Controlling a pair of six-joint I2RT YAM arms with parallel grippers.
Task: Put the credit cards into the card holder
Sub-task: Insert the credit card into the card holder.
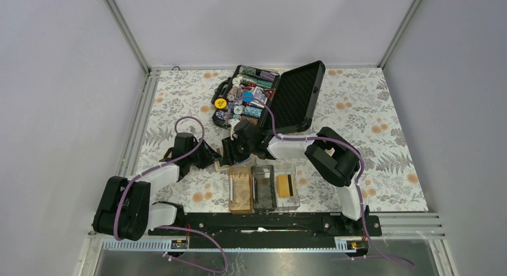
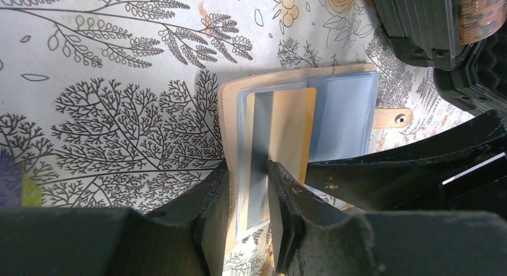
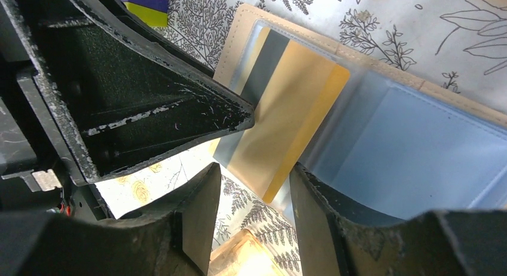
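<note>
At centre left of the overhead view, the left gripper (image 2: 246, 168) is seen pinched on the edge of a tan wallet (image 2: 227, 109), clear sleeve included. 1 credit card (image 2: 290, 126), gold with a dark stripe, is lodged in that sleeve. Just right of it, the right gripper (image 3: 254, 171) is set with jaws apart around that card's end; whether it is pinched cannot be told. At lower centre a row of open bins is found, and a second credit card (image 1: 285, 185) is laid in the right, clear one of the 3. An open chip case (image 1: 299, 97) is seen at upper centre.

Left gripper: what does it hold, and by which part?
The left gripper pinches a tan wallet by the edge next to the gold card.
</note>
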